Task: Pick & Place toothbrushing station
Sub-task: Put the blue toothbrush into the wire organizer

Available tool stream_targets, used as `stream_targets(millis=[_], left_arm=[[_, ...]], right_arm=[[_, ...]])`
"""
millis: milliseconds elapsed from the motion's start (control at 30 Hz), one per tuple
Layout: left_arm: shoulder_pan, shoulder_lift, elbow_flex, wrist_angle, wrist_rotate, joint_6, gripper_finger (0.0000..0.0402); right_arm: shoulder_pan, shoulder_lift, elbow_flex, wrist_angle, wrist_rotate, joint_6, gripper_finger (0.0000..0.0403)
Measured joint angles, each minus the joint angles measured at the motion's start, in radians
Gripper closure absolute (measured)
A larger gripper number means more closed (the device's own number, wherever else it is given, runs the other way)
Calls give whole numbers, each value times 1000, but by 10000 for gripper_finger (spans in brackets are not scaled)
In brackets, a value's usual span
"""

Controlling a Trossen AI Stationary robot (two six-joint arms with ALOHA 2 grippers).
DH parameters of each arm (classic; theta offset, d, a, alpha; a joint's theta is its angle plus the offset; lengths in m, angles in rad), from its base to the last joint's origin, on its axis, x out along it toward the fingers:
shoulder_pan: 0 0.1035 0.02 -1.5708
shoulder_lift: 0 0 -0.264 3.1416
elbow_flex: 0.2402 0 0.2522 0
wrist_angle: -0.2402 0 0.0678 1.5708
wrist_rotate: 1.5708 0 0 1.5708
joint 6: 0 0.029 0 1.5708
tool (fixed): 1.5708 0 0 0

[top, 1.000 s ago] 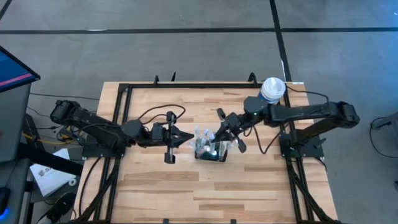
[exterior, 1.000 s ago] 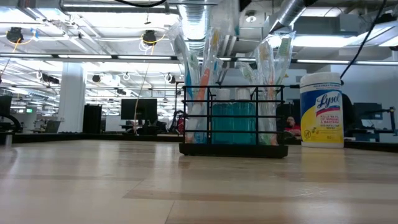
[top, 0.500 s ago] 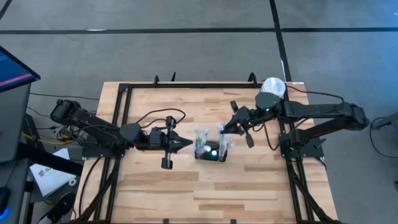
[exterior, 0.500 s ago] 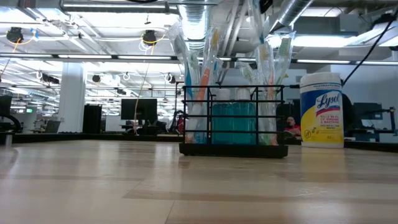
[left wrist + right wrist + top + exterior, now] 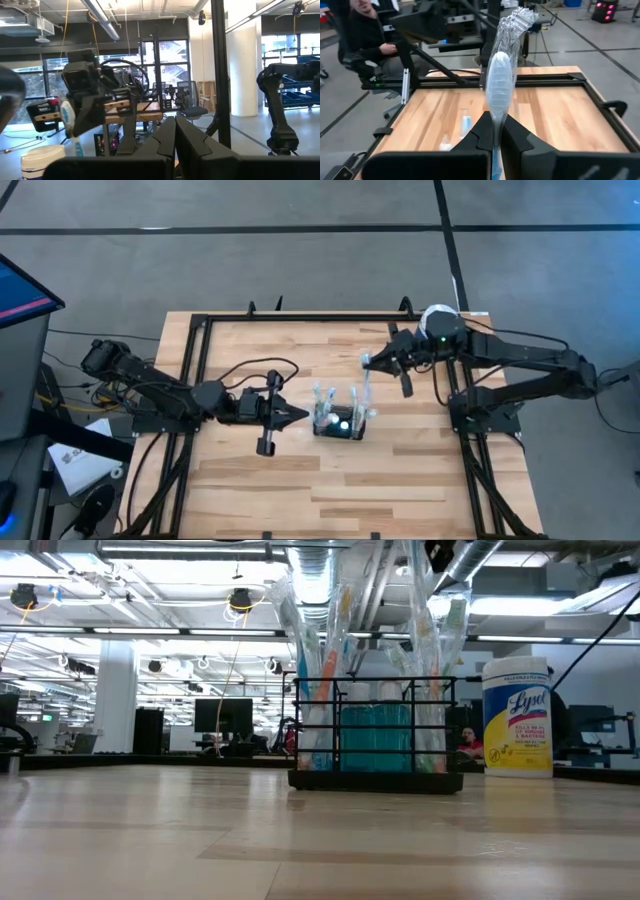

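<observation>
Clear, crinkled plastic fills my right wrist view: the right pincer (image 5: pixel 496 131) is clamped on a wrapped toothbrush (image 5: pixel 499 85), its fingers pressed together on the lower part of the packet while the rest stands up past them. From above, I see that right pincer (image 5: pixel 372 361) holding the wrapped toothbrush (image 5: pixel 364 380) above the table (image 5: pixel 400 470), near the back right part and apart from the toothbrushing station (image 5: pixel 339 423), which sits around the middle of the table. In the low view the station (image 5: pixel 375 735) is a black wire-framed holder standing upright and flat on the wood, with several wrapped brushes poking up out of its slots and something teal inside. My left pincer (image 5: pixel 297 415) is closed and empty, pointing at the station from just beside it on its left side; in the left wrist view its fingers (image 5: pixel 167 142) meet with no gap. A white-and-yellow wipes canister (image 5: pixel 516 717) stands at the back right corner, well away from the holder. My read on progress: the station holds most of its brushes and one is out in my right grip, so the task is midway; whether this brush is coming out or going in I cannot tell, and it is not yet set down anywhere.
</observation>
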Motion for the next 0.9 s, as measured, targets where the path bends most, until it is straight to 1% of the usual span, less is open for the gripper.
stream_targets(millis=[367,500,567,667,800,900], left_arm=[[0,0,0,0,0,0,401],[0,0,0,0,0,0,401],[0,0,0,-1,0,0,401],[0,0,0,-1,-1,0,401],[0,0,0,-1,-1,-2,401],[0,0,0,-1,-1,-2,401]], right_arm=[[-89,-65,0,-92,7,3,400],[-99,-66,-43,-91,23,11,401],[-98,-65,-84,-60,21,27,401],[-95,-75,-149,32,13,58,401],[-78,-96,-223,140,-33,86,401],[-58,-117,-251,159,-41,91,401]])
